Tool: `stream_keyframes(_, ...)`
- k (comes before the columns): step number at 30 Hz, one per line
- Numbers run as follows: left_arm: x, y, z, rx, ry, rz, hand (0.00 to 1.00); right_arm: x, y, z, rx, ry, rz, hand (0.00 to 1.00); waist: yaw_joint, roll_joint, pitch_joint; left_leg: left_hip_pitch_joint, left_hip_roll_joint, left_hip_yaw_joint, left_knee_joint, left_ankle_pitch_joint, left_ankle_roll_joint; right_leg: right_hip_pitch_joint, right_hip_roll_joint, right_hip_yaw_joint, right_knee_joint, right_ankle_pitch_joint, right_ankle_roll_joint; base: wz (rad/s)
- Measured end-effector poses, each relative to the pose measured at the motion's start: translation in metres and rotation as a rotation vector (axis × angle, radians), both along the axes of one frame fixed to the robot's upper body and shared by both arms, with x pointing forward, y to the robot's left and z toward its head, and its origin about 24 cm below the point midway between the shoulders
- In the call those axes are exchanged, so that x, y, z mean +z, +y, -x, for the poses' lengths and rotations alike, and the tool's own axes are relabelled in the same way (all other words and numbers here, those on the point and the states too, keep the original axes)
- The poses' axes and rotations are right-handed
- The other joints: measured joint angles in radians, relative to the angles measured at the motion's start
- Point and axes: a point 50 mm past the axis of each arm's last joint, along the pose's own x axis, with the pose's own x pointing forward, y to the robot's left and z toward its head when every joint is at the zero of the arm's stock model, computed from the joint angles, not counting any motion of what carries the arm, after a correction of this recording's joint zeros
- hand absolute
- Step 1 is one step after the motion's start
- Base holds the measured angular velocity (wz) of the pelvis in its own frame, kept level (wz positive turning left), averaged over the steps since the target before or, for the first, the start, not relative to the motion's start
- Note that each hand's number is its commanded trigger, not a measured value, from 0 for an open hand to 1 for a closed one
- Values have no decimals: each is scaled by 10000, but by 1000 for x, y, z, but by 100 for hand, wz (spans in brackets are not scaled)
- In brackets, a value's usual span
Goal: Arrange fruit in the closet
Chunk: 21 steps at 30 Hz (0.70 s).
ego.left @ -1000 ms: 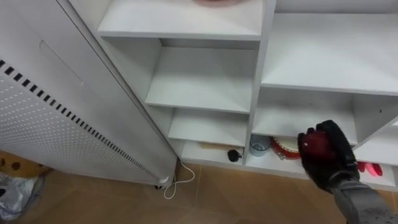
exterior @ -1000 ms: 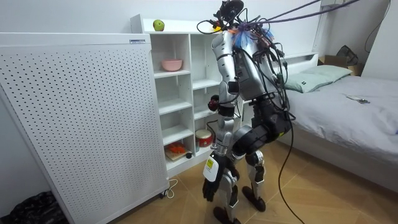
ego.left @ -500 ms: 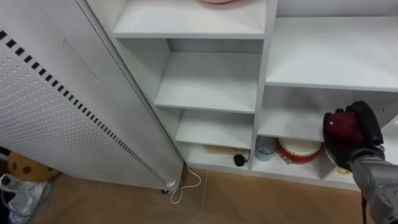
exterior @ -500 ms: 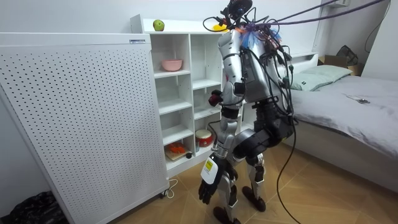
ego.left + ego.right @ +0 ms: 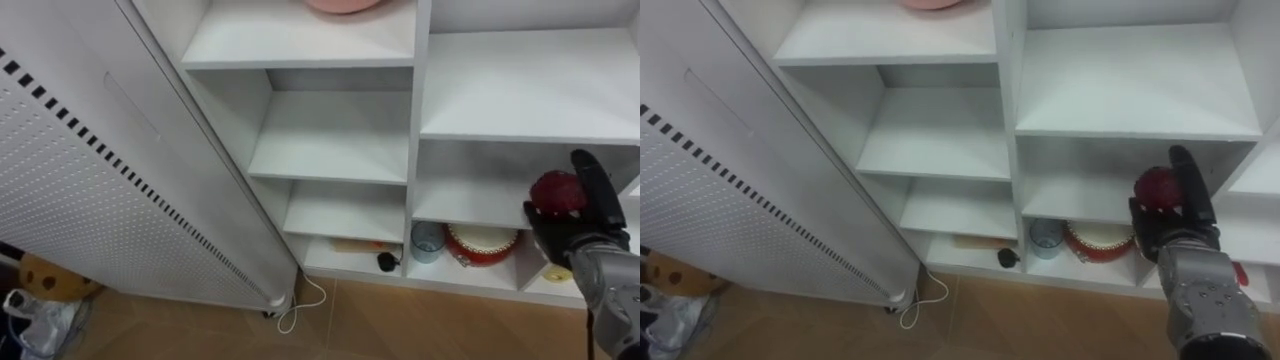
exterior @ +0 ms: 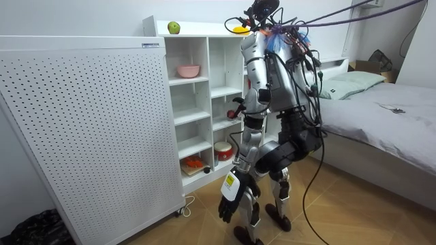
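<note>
eye views look down, close, at closet (image 5: 415, 130); room view farther, same closet.

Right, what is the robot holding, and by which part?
A red fruit, cupped from below and one side by the right hand; the left hand hangs empty.

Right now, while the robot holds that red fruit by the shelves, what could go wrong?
The red fruit sits in the right hand, above the floor; a loosened hold might drop it. Reaching in, the hand could bump a shelf edge. The bottom compartment already holds a cup and a red tin, which might get knocked.
</note>
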Motion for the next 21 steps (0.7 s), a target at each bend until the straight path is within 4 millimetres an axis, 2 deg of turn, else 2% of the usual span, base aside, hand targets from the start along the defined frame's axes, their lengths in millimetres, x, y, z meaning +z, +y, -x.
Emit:
stream_keyframes(12,0,0,0,-14,-6,29,0,1,-3,1,-126,-91,-152,0,-58,0,0,1,9,5,-43,0,0,1,15,-4,-51,2,1,0)
stream_keyframes(21,0,0,0,-5,-3,39,0,0,-2,1,-51,-100,-263,0,-74,17,10,130,102,26,-56,-12,-14,154,125,-6,-141,7,-5,0)
